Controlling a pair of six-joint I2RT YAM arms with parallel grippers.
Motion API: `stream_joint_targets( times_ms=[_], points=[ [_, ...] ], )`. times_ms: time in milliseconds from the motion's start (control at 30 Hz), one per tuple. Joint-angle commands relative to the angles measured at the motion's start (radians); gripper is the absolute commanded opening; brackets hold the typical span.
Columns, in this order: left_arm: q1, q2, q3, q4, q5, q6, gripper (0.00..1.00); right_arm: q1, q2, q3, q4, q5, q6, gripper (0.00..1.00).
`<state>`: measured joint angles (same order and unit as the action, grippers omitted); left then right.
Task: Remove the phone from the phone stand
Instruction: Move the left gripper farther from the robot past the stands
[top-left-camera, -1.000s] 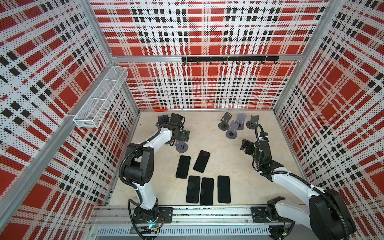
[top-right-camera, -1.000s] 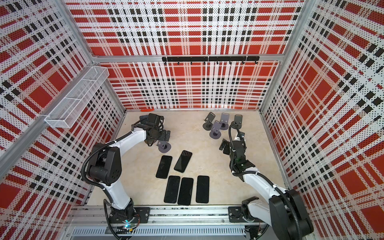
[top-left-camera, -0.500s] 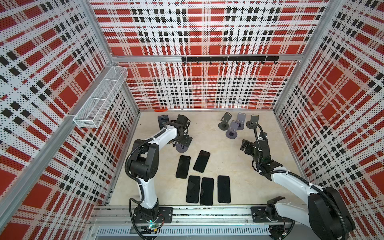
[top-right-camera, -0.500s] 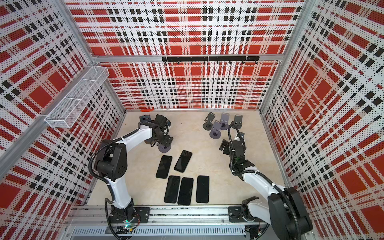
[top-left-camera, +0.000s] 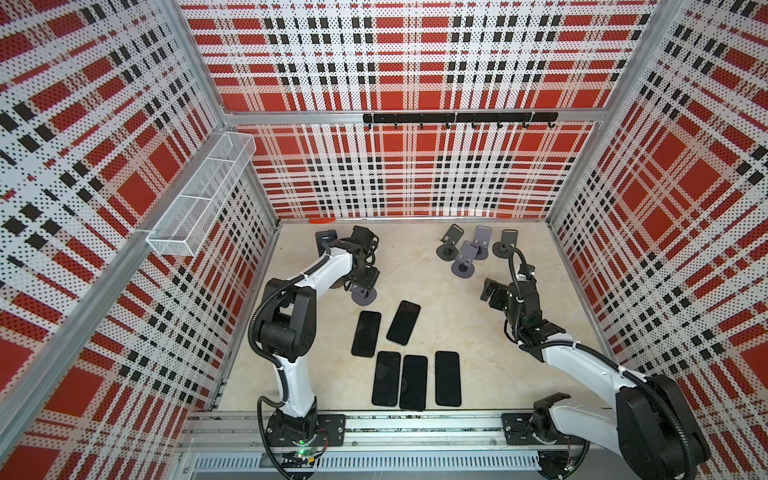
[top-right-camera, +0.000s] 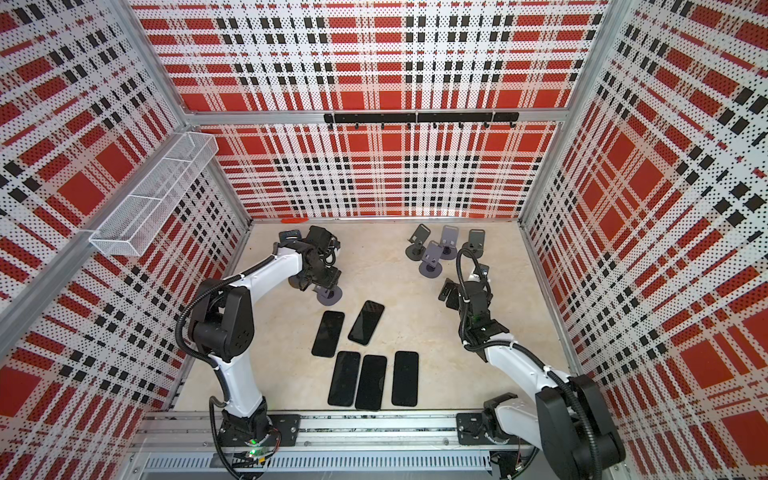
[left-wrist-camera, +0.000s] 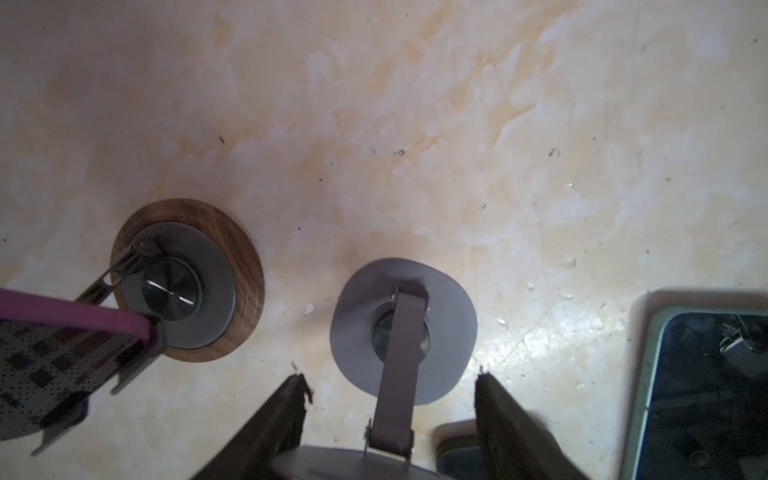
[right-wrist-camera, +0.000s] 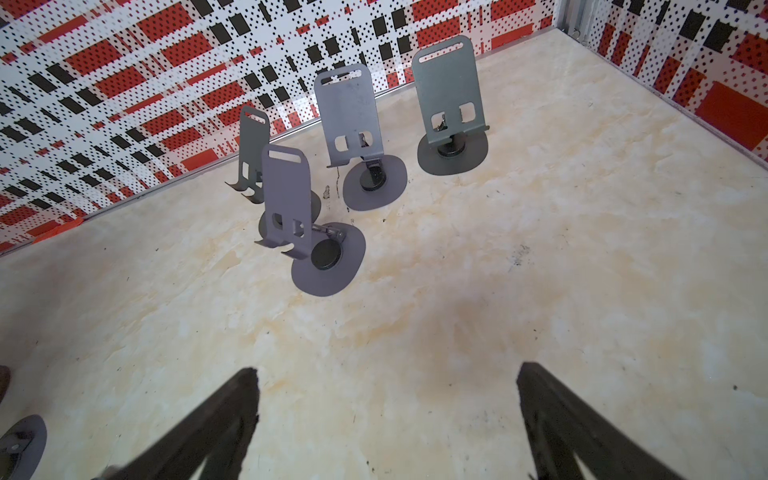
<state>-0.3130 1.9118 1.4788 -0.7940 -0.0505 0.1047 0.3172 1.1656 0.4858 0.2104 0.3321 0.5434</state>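
Nearest the rail, five flat phones (top-left-camera: 412, 382) lay screen-up on the table (top-left-camera: 457, 299), clear of both arms. Beyond them to the right, the right gripper (top-left-camera: 490, 294) hung over bare surface, jaws spread wide and empty, well apart from any loaded stand.

On the left, the left gripper (left-wrist-camera: 390, 380) pointed down over the grey stand (left-wrist-camera: 451, 316), jaws drawn in on either side of its back plate. Any contact fell outside the wrist view, but we judged the claw still closing on that plate. We saw no phone on this stand; its front face was hidden.

The relation governing the coming move lay just beside it. The purple-cased phone (left-wrist-camera: 54, 361) rested on the wood-ringed stand (left-wrist-camera: 245, 291), whose base sat near the grey base without touching, on the left-wall side of the claw. Its lower short edge sat in the stand's lips; its long axis ran tilted up and away from them, screen uppermost. In both top views the left forearm covered part of it, so we could not fix its heading across the table. The left arm was plainly the nearer; in our judgement it would have to leave the grey stand before taking the phone by its long edges.

Farther back, a dark slab (top-left-camera: 326, 240), apparently the upper end of the purple-cased phone, stood by the rear wall, and four empty stands (top-left-camera: 467, 252) clustered at the right rear.
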Motion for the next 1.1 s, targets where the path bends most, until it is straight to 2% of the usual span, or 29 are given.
stream_joint_targets(
  times_ms=[0, 100, 400, 800, 1067],
  points=[
    [0.012, 0.002, 0.031, 0.004, 0.043, -0.014, 0.64, -0.009, -0.018, 0.013, -0.007, 0.005, 0.002, 1.00],
    [0.014, 0.008, 0.033, 0.006, 0.060, -0.018, 0.58, -0.010, -0.017, 0.011, -0.003, 0.005, 0.003, 1.00],
    [0.018, 0.034, 0.103, 0.020, 0.097, -0.080, 0.58, -0.009, 0.010, 0.029, -0.022, 0.008, 0.003, 1.00],
    [0.034, 0.210, 0.359, 0.104, 0.069, -0.360, 0.60, -0.009, 0.035, 0.035, -0.023, 0.014, 0.002, 1.00],
    [0.037, 0.281, 0.453, 0.103, 0.014, -0.432, 0.59, -0.010, 0.036, 0.041, -0.028, 0.006, 0.003, 1.00]
  ],
)
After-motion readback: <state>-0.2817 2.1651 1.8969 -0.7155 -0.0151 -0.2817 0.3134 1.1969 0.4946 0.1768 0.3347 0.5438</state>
